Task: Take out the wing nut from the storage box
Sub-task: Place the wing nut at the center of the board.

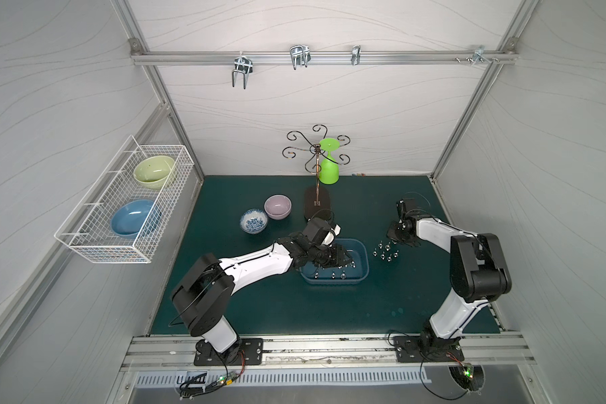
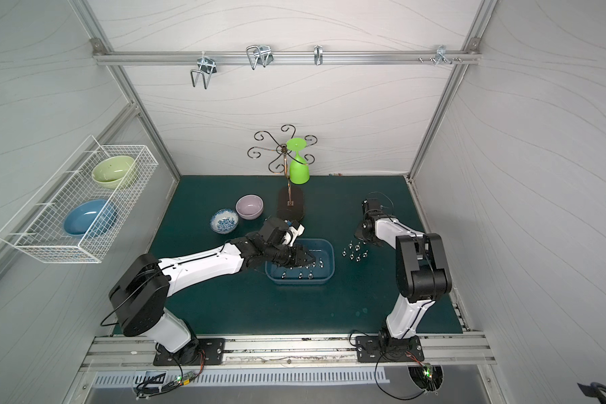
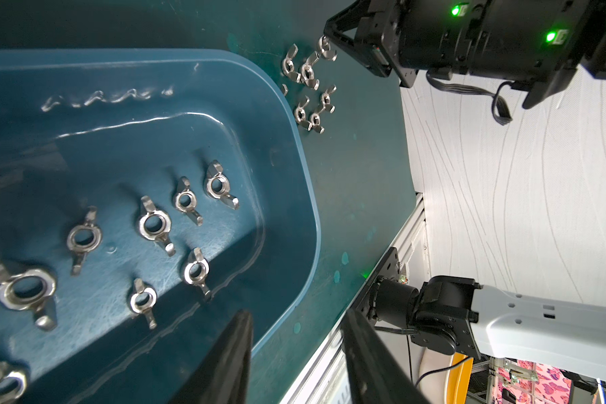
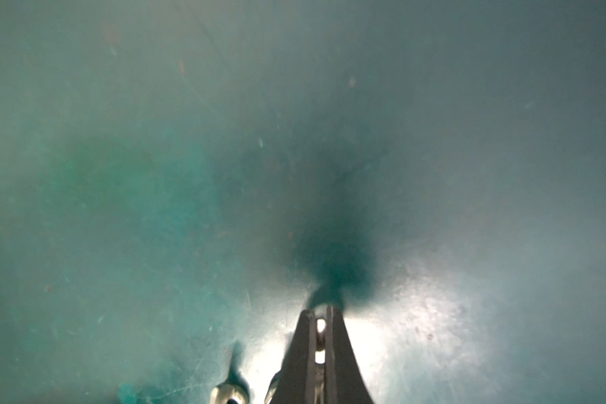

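Left wrist view: left gripper (image 3: 296,314) apart, empty, above loose nuts (image 3: 141,227) in storage box (image 3: 294,175); right gripper (image 4: 321,309) clamped on a wing nut (image 4: 321,325); next, judged: descend, pinch one.

In both top views the left arm (image 1: 256,262) covers part of the box (image 1: 360,250), and the nuts (image 1: 333,277) in it are mere specks. In the left wrist view a nut (image 3: 2,383) is cut by the edge (the left gripper's (image 3: 296,314) fingers too). The right wrist view is blurred: counter (image 4: 154,175), right gripper (image 4: 321,309), and another nut (image 4: 321,325) pinched in it.
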`<state>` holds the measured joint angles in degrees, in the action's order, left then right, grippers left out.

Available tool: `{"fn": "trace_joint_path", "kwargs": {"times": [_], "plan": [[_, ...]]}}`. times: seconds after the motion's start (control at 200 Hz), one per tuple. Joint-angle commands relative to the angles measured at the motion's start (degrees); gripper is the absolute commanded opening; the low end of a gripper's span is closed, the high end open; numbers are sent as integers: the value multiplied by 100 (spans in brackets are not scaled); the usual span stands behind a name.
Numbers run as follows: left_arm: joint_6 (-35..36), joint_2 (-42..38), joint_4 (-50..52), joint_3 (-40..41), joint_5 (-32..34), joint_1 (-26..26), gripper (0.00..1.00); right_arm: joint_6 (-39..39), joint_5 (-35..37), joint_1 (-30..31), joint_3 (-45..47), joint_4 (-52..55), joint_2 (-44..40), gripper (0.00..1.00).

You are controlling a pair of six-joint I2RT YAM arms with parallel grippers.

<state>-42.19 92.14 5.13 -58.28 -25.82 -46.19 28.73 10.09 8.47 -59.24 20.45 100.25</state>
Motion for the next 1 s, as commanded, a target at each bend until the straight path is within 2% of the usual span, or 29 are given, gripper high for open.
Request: {"fn": "trace_joint_path", "kwargs": {"times": [0.0, 0.285, 0.445, 0.61, 0.785, 0.995], "plan": [[98, 38, -47, -237, -75, -10, 47, 100, -110, -72, -99, 206, 58, 0], [98, 7, -29, -201, -55, -11, 47, 150, -182, -113, 1, 194, 79, 0], [93, 10, -47, -157, -49, -7, 47, 150, -200, -113, 36, 158, 84, 7], [87, -20, -38, -113, -27, -4, 47, 151, -231, -114, 64, 138, 82, 8], [77, -38, -29, -78, -6, -11, 47, 154, -243, -125, 97, 101, 60, 16], [95, -125, 22, -17, 62, -11, 47, 116, -180, -126, 141, 65, -145, 20]]}}
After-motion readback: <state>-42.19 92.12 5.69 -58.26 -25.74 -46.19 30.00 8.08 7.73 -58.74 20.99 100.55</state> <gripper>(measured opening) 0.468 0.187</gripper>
